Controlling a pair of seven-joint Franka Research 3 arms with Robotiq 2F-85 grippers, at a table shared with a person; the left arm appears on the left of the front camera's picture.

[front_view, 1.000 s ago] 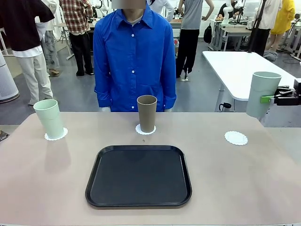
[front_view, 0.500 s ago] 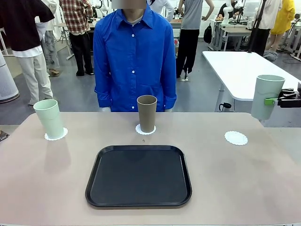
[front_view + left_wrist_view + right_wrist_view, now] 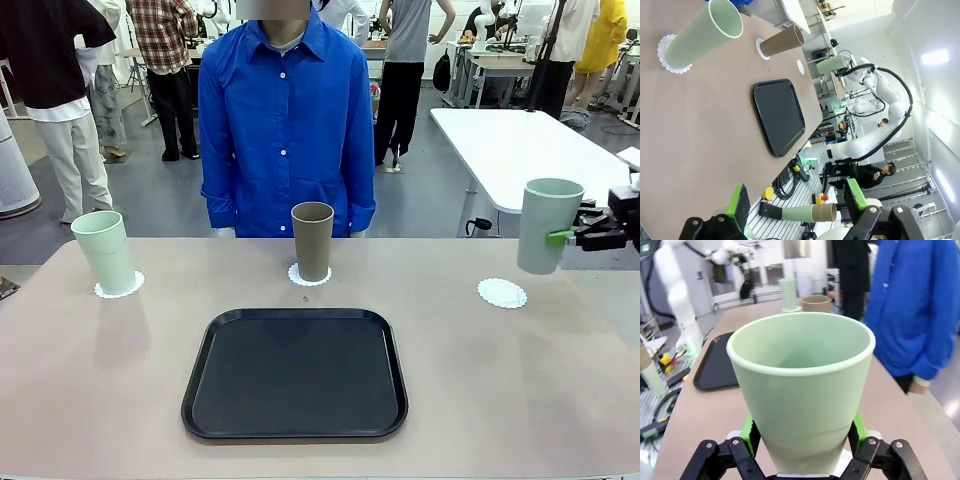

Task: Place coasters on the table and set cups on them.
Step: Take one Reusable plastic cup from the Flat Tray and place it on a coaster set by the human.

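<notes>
Currently the right gripper [image 3: 556, 237] is clamped on a mint green cup [image 3: 547, 225], green pads against its sides, held upright in the air at the right edge of the bench [image 3: 520, 380]. In the right wrist view the same cup [image 3: 801, 390] sits between the fingers, mouth up. An empty doily coaster [image 3: 501, 293] lies on the bench just below and left of the held cup. The brown cup [image 3: 312, 241] stands on the middle coaster [image 3: 293, 273], in front of the person in a blue shirt [image 3: 285, 120]. A second mint cup [image 3: 105, 252] stands on the left coaster [image 3: 136, 284]. A black tray [image 3: 295, 374] lies near centre. Left gripper [image 3: 797, 200]: fingers spread apart, nothing between them, off the bench.
</notes>
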